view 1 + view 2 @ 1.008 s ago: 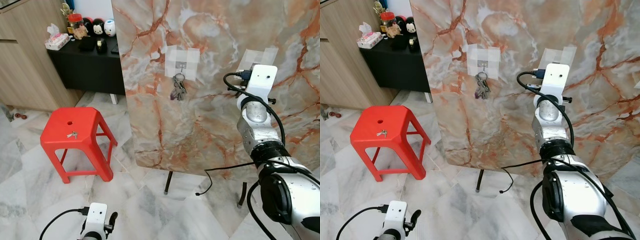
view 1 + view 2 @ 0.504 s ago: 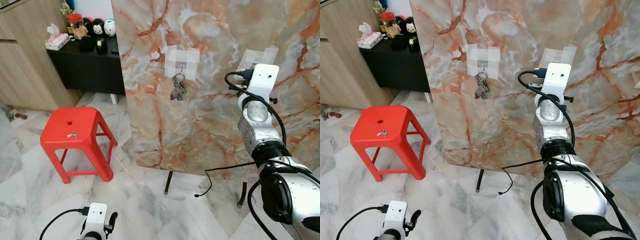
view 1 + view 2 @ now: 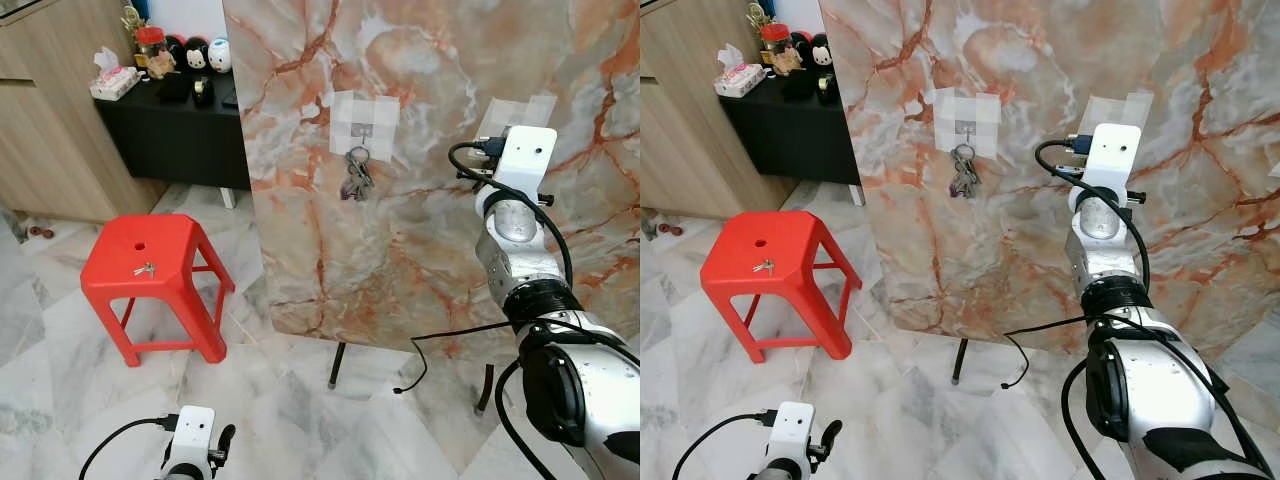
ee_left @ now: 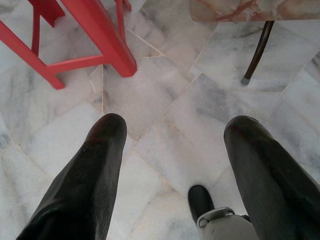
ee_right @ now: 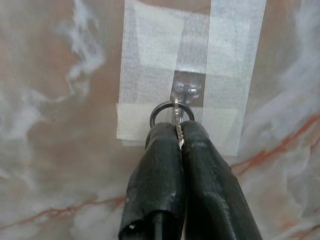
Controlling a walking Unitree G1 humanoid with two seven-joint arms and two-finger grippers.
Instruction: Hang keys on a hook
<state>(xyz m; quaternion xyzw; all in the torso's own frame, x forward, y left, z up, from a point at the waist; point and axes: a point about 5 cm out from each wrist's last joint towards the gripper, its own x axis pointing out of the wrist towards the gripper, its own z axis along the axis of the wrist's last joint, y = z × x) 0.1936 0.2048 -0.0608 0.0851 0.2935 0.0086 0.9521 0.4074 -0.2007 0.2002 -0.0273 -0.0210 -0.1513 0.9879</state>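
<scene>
My left gripper (image 4: pixel 172 150) hangs low over the pale marble floor (image 4: pixel 165 95), its two black fingers (image 4: pixel 90 175) spread wide apart with nothing between them. Just beyond it stand the legs of the red stool (image 3: pixel 150 265), which carries a small key (image 3: pixel 145 269) on its seat. Behind the stool, a black sideboard (image 3: pixel 175 130) holds a tissue box (image 3: pixel 112 80) and some figurines. To the right, an orange-veined marble panel (image 3: pixel 420 230) stands upright, and on it a taped hook (image 3: pixel 362 130) already bears a bunch of keys (image 3: pixel 356 176). Further right, my right gripper (image 5: pixel 179 142) is raised against the panel at a second taped hook (image 5: pixel 186 90). Its fingers are pressed together, pinching a key (image 5: pixel 177 125) whose ring (image 5: pixel 159 111) sits right at that hook; whether the ring is over the hook, I cannot tell.
</scene>
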